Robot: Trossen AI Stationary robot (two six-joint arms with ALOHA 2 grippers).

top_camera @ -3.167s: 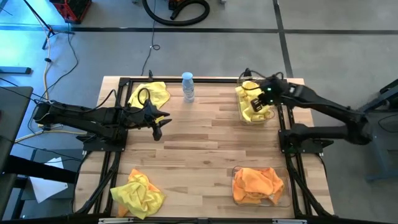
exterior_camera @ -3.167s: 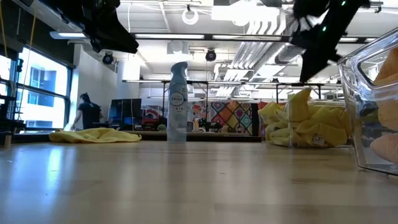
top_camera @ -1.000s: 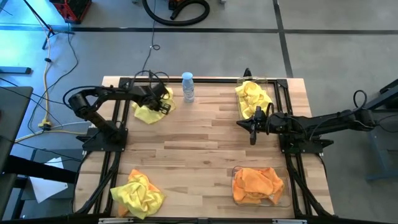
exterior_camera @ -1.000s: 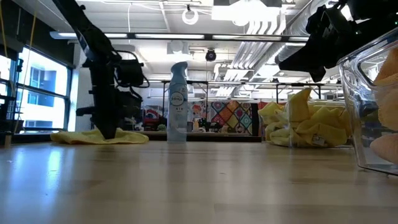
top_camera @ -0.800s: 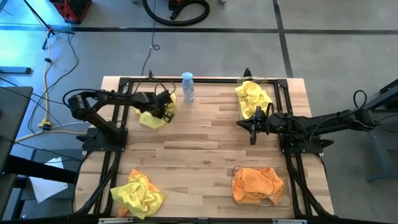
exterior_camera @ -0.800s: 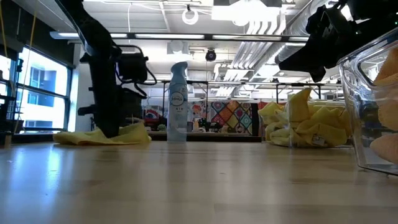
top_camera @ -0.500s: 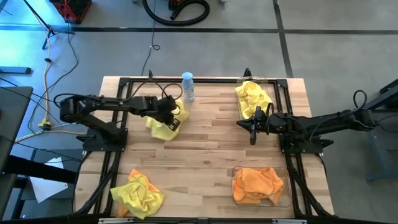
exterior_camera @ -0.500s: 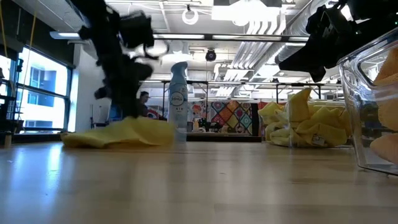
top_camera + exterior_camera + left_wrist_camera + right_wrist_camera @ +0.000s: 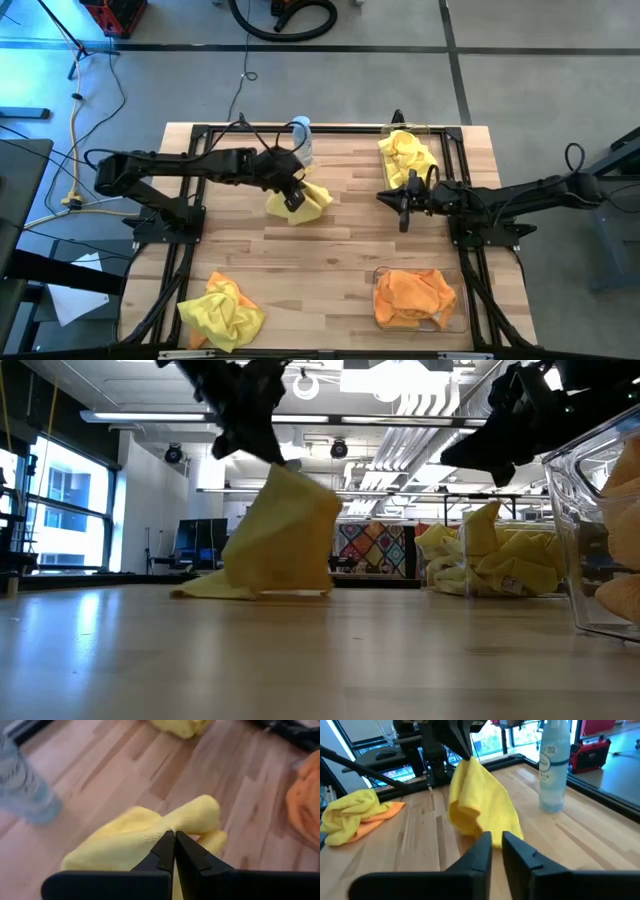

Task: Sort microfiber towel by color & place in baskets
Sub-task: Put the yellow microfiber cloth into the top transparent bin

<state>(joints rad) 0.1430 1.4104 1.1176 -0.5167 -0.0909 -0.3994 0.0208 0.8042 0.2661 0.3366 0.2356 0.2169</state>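
Observation:
My left gripper [image 9: 293, 197] is over the table's middle, shut on a yellow microfiber towel [image 9: 311, 203]. The towel [image 9: 285, 530] hangs below it, and its lower end [image 9: 215, 590] trails on the wood. My right gripper [image 9: 384, 196] waits to the right of the towel, beside the far-right basket [image 9: 384, 178] that holds yellow towels. Its fingers [image 9: 485, 842] stand slightly apart with nothing between them. A second basket [image 9: 464, 318] at the near right holds orange towels. A bunch of yellow towel with some orange under it [image 9: 222, 310] lies at the near left. My left gripper pinches a bunched fold at the towel's top [image 9: 172, 826] between its two fingertips. The fingers slant down from the table's left side. The towel hangs slack below them, with only its lower end on the table.
An air freshener bottle [image 9: 301, 136] stands at the far edge, just behind my left gripper. A black metal frame [image 9: 190, 215] runs along the table's left, right and far sides. Bare wood lies between the hanging towel and the near-right basket.
My left gripper has shut and swung from the table's far-left corner toward the middle. The yellow towel, which lay flat there, has been dragged along and drawn up until it hangs, its lower end still on the table.

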